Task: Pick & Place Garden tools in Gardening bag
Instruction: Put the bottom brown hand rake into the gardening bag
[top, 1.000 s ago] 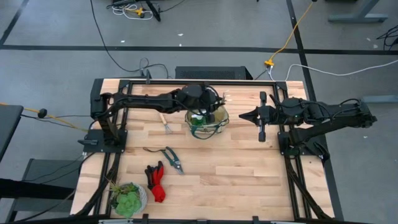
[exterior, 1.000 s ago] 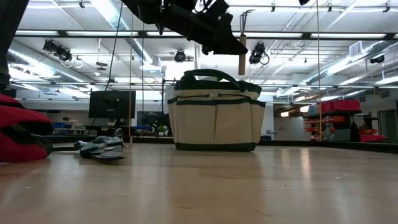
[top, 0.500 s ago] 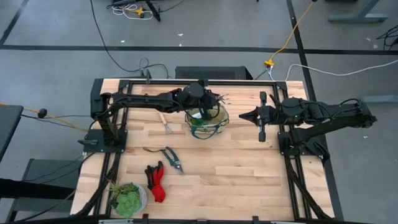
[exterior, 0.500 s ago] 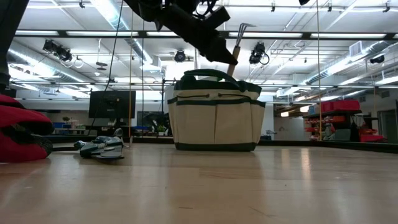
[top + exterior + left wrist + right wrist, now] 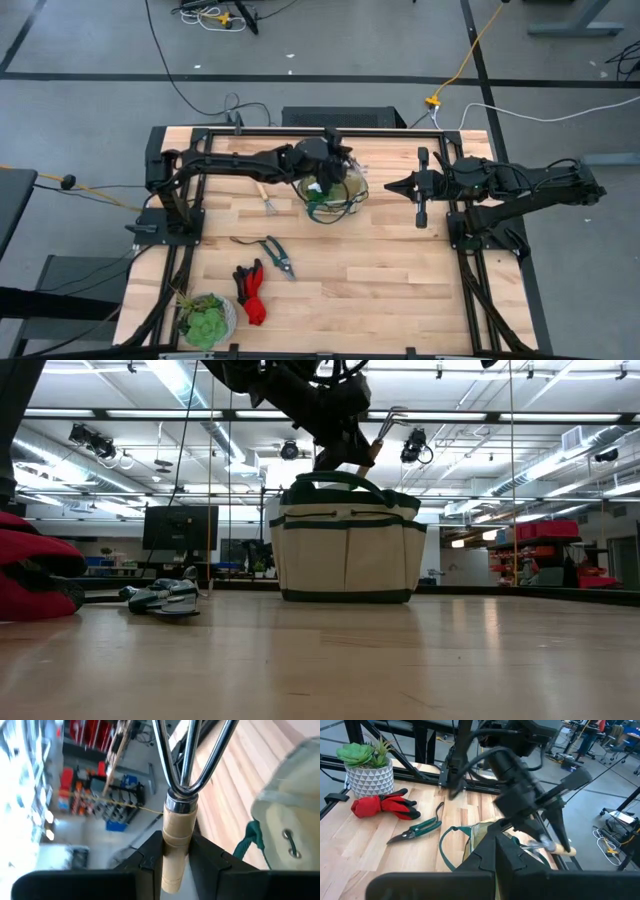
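My left gripper (image 5: pixel 336 166) is over the tan gardening bag (image 5: pixel 335 192), shut on a wooden-handled hand fork (image 5: pixel 380 435). The bag stands on the table in the low view (image 5: pixel 345 550). A second hand fork (image 5: pixel 265 197) lies on the table left of the bag. The green-handled shears (image 5: pixel 276 254) and the red-and-black gloves (image 5: pixel 250 291) lie nearer the front. My right gripper (image 5: pixel 392 185) waits shut and empty right of the bag. My left gripper pinches the fork's wooden handle (image 5: pixel 178 851) between its two fingers (image 5: pixel 148 856), just behind the metal collar. The fingers lie across the handle, and the tines (image 5: pixel 186 755) stick out to the side of the fingers. The fork is tilted, tines up (image 5: pixel 392 415), clear above the bag's opening.
A green plant in a pale pot (image 5: pixel 206 318) stands at the near left corner. The bag's dark looped handles (image 5: pixel 335 480) arch over its opening, right under the fork. Bare wood lies between the bag and the near right edge.
My left gripper has shifted a little over the bag and turned. The fork, first hanging upright with its handle down beside the gripper, has tipped to a slant and come lower, toward the bag's opening. It stays held.
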Controlling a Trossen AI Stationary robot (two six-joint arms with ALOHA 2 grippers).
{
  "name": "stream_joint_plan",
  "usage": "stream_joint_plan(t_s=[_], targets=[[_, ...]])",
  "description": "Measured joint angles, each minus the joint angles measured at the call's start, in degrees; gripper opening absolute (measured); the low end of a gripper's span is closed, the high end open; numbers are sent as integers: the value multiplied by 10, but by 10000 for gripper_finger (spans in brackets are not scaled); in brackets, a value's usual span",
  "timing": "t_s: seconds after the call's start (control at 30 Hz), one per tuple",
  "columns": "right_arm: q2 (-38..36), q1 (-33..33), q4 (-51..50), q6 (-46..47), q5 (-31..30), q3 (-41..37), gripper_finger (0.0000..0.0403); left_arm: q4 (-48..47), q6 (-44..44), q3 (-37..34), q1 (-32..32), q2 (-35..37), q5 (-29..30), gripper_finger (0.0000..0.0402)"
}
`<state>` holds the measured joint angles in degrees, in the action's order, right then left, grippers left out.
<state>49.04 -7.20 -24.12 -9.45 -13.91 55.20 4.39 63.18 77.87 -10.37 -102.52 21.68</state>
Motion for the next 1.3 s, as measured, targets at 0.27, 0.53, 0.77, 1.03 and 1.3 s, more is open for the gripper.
stream_joint_plan(t_s=[0.27,0.53,0.77,1.03,1.3], targets=[[0,0,0,0,0,0,0,-9,164,0,20,0,28,84],[0,0,-1,0,0,0,0,-12,311,0,19,0,102,90],[0,0,-4,0,0,0,0,-40,384,0,19,0,109,92],[0,0,-4,0,0,0,0,-59,391,0,19,0,109,93],[0,0,-4,0,0,0,0,-57,455,0,19,0,109,94]])
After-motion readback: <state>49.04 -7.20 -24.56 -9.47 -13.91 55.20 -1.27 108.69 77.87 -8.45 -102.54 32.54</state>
